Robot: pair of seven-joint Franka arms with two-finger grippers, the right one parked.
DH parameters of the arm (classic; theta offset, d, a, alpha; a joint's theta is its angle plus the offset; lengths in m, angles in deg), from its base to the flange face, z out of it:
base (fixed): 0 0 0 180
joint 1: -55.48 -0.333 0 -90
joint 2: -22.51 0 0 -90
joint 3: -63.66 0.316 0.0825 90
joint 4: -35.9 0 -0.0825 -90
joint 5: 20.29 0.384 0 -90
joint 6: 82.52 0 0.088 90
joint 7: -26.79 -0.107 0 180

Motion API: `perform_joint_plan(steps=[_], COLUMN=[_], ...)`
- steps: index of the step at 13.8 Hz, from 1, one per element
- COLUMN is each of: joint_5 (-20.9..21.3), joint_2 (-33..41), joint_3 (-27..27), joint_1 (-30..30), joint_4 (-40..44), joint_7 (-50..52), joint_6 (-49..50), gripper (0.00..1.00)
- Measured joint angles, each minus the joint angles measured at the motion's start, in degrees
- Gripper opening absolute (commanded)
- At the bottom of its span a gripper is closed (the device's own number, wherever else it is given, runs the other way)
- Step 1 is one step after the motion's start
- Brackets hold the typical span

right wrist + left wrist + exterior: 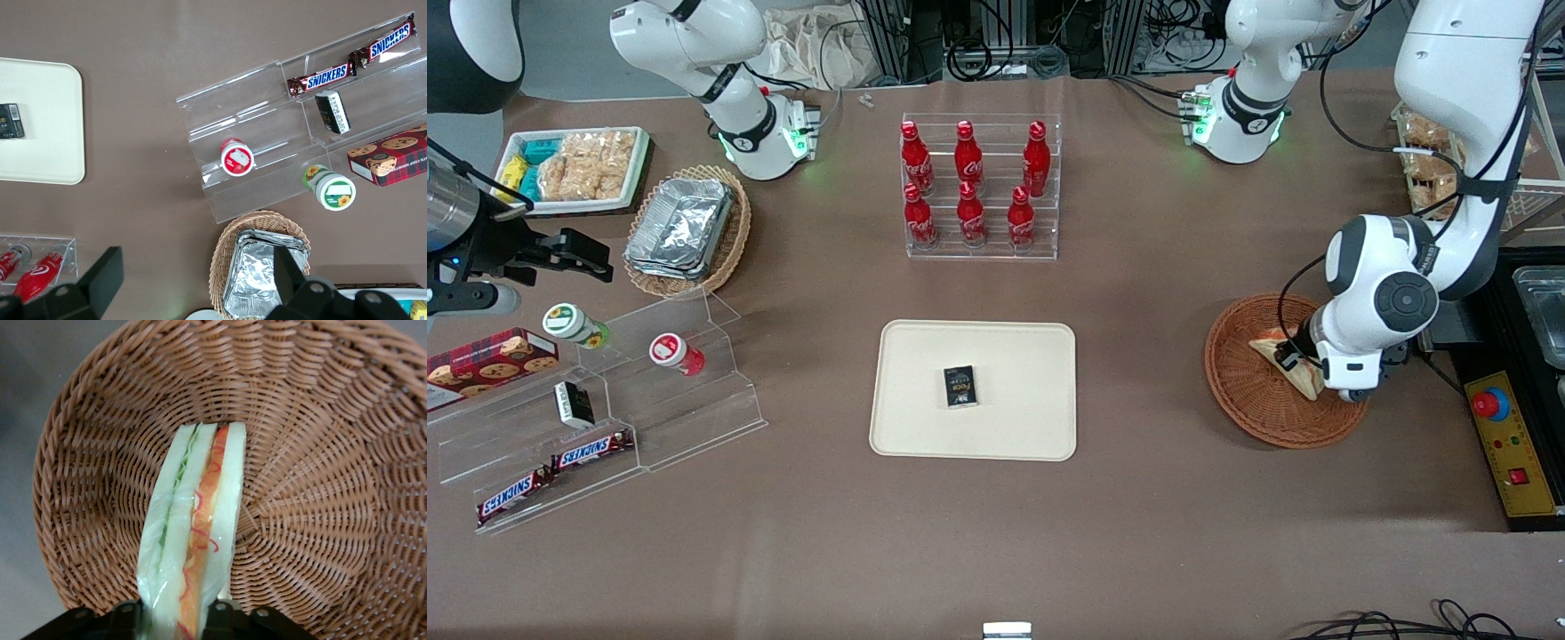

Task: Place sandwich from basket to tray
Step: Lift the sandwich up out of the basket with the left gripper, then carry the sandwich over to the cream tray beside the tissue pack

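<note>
The sandwich [193, 533] is seen in the reddish-brown wicker basket [313, 453], standing on edge with its red and green filling turned toward the wrist camera. It is pinched at its near end by the end effector [179, 617], whose two dark fingers [125, 613] are pressed against the outer bread faces through the clear wrap. In the front view the sandwich [1285, 356] is partly covered by the white wrist of the working arm, and the end effector [1303, 360] is found low inside the basket [1249, 400], at the working arm's end of the desk [1138, 533].

The cream tray [1014, 418] is laid flat near the middle of the desk, well apart from the basket, and a small black packet [960, 387] is carried on it. Six red bottles [969, 182] are held upright in a clear rack farther from the front camera than the tray. Toward the parked arm's end, a tan basket of foil trays [685, 231], a white tray of snacks [578, 169] and a clear stepped shelf [658, 400] with chocolate bars [591, 452] are set out.
</note>
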Motion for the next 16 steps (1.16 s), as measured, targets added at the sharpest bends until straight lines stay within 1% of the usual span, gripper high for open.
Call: perform_joint_plan(steps=[2, 3, 5, 8, 10, 12, 14, 16], joint_5=[0.36, 0.39, 0.39, 0.12, -0.46, -0.58, -0.60, -0.57], joint_2=[0.04, 0.08, 0.24, 0.37, -0.63, -3.05, -6.11, -9.57], joint_3=[-0.15, -0.31, -1.24, -5.10, -9.44, -15.32, -21.14, -24.27], joint_1=[0.14, 0.27, 0.57, 0.86, 1.00, 1.19, 1.57, 4.24], joint_4=[2.29, 4.58, 11.58, 25.00, 34.78, 43.25, 47.33, 48.37], joint_7=[0.00, 0.00, 0.00, -0.61, -1.91, -4.20, -6.30, -6.51], joint_6=[1.68, 4.86, 13.45, 26.92, 35.49, 39.38, 39.92, 39.90], gripper=[0.00, 0.00, 0.00, 0.00, 0.00, 0.00, 0.00, 0.00])
